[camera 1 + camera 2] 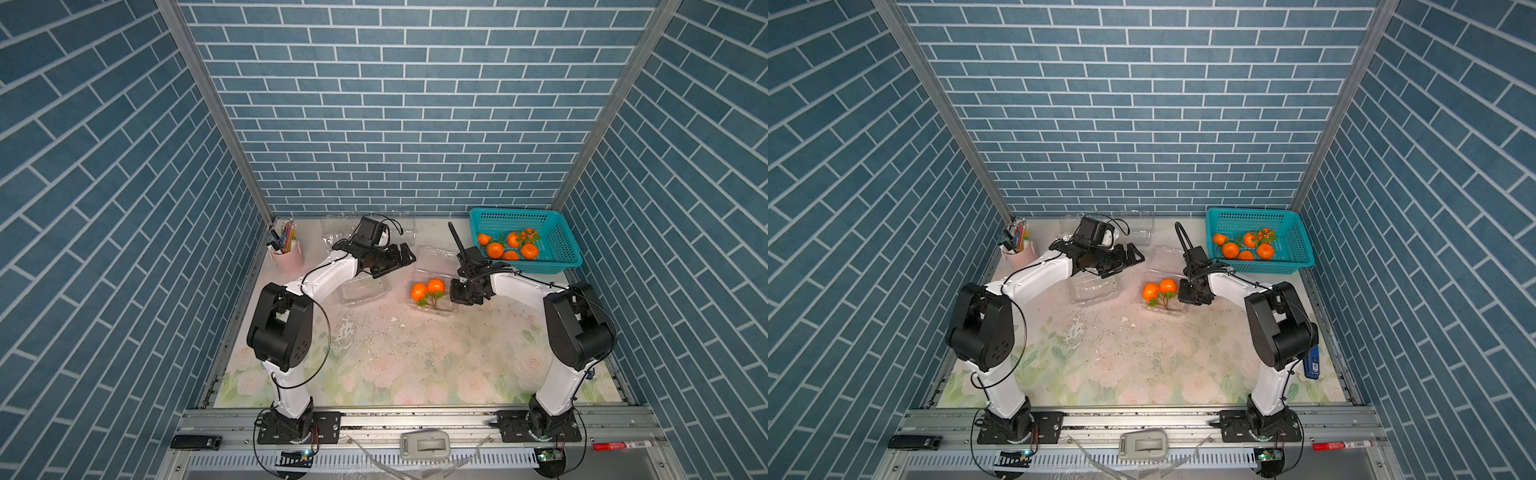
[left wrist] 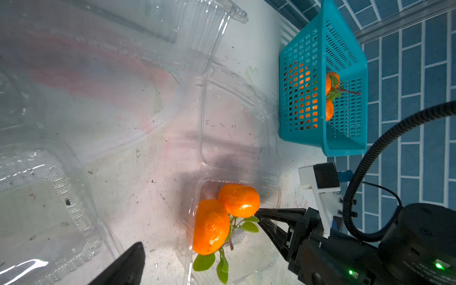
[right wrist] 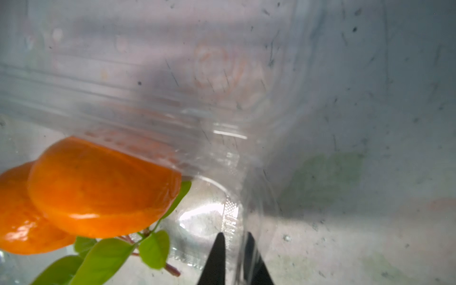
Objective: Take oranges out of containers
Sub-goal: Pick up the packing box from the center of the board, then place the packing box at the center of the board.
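Note:
Two oranges (image 1: 428, 289) (image 1: 1159, 289) joined by a leafy twig lie in a clear container (image 1: 442, 308) in mid-table, its lid (image 1: 436, 255) folded back. In the right wrist view my right gripper (image 3: 234, 237) has its thin fingers close together on either side of the container's clear wall, next to the oranges (image 3: 98, 187). In both top views the right gripper (image 1: 453, 297) (image 1: 1183, 296) sits at that container's right end. My left gripper (image 1: 405, 258) (image 1: 1136, 257) hovers open and empty, above and left of the container. The left wrist view shows the oranges (image 2: 222, 217).
A teal basket (image 1: 557, 245) at the back right holds several oranges (image 1: 494, 249). An empty clear container (image 1: 363, 291) lies below the left arm, with more empty ones (image 1: 345, 232) at the back. A pink pen cup (image 1: 286, 255) stands back left.

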Controlling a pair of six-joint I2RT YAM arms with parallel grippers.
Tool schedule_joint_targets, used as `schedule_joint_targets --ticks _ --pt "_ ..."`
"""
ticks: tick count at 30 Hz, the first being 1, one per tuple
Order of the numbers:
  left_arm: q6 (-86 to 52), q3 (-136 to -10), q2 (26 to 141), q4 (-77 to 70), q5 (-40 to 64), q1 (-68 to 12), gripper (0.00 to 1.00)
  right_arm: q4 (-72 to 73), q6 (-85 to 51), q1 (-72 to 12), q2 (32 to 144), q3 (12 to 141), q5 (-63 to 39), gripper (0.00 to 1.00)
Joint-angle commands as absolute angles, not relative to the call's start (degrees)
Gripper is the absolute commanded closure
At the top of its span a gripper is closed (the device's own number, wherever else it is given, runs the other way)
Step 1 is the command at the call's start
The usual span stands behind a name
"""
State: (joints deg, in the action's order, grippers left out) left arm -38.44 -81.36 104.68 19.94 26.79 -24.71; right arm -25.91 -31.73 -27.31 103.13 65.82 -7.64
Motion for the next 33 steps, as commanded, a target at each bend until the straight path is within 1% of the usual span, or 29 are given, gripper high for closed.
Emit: schedule_joint_targets --ticks 1,8,10,16,19,23,24,27,33 --pt "-39.1 -80.5 102.8 18.3 28.2 -23.9 0.01 -28.7 -28.3 -27.0 100.0 65.5 -5.8 0.88" --pt "-40.1 -79.5 100.8 15.3 30.2 -22.1 0.01 -31.4 -26.4 -26.4 94.7 66.9 -5.4 0.92" --pt "-40.1 -79.4 100.1 14.7 30.6 -21.6 0.01 -32.9 -25.9 -26.1 93.6 68.1 -3.8 0.92" --pt "-40.4 -78.9 97.8 13.4 31.1 -19.9 0.01 -34.8 -25.7 -25.6 89.3 71.7 -3.5 0.93" --pt "-41.9 -77.9 97.1 11.4 32.0 -18.5 0.01 -33.1 -25.8 -25.6 88.1 73.3 -3.8 0.93" --pt "-43.6 -77.0 96.7 9.5 33.3 -17.3 0.01 -30.6 -25.5 -25.6 91.3 76.7 -4.7 0.92" --pt "-43.8 -76.9 96.6 9.3 33.4 -17.1 0.01 -29.5 -25.3 -25.6 93.0 77.2 -6.5 0.92" --pt "-43.8 -76.9 96.4 9.3 33.5 -17.0 0.01 -27.7 -24.8 -25.9 98.4 79.5 -7.4 0.93" --pt "-44.1 -76.8 96.4 9.4 33.4 -16.4 0.01 -25.6 -21.5 -27.2 106.0 82.5 -5.4 0.92"
